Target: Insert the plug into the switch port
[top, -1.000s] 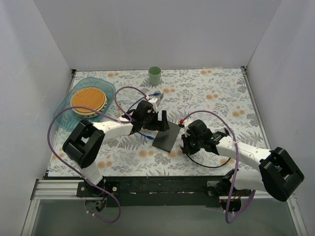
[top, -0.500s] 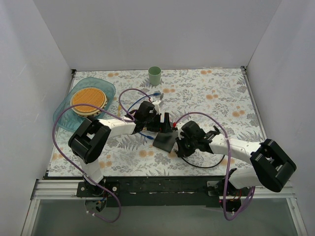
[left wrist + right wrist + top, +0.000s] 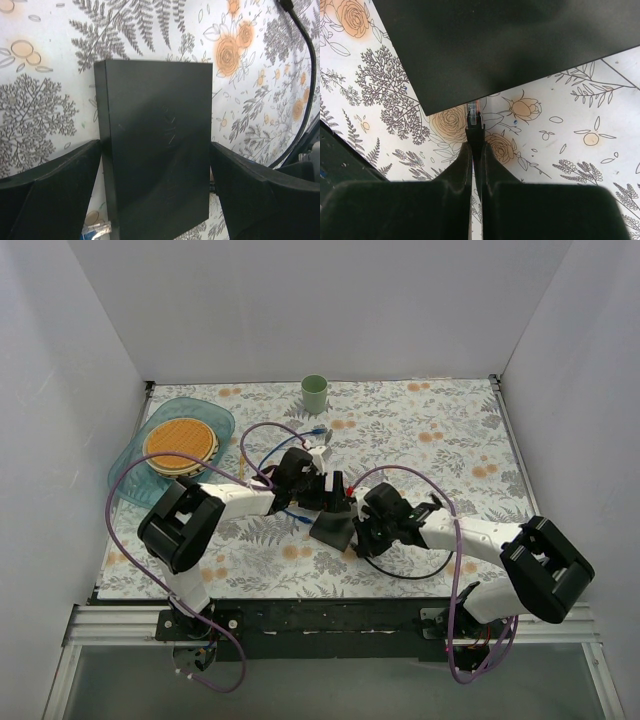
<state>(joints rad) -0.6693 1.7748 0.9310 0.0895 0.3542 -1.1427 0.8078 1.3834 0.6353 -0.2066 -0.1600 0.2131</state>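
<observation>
The switch is a flat dark grey box in the middle of the table. My left gripper is shut on its far end. In the left wrist view the switch fills the gap between my two fingers, which press on its long sides. My right gripper is just to the right of the switch and is shut on the plug, which has a black boot and a clear tip. The tip touches the switch's near edge. The sockets are hidden.
The plug's black cable loops near the front of the table. A blue cable with a clear plug lies behind the left gripper. A green cup stands at the back. A blue tray with a round plate is at the left.
My right gripper has moved left with the plug until its tip meets the switch's edge. My left gripper has shifted slightly right and keeps its hold on the switch.
</observation>
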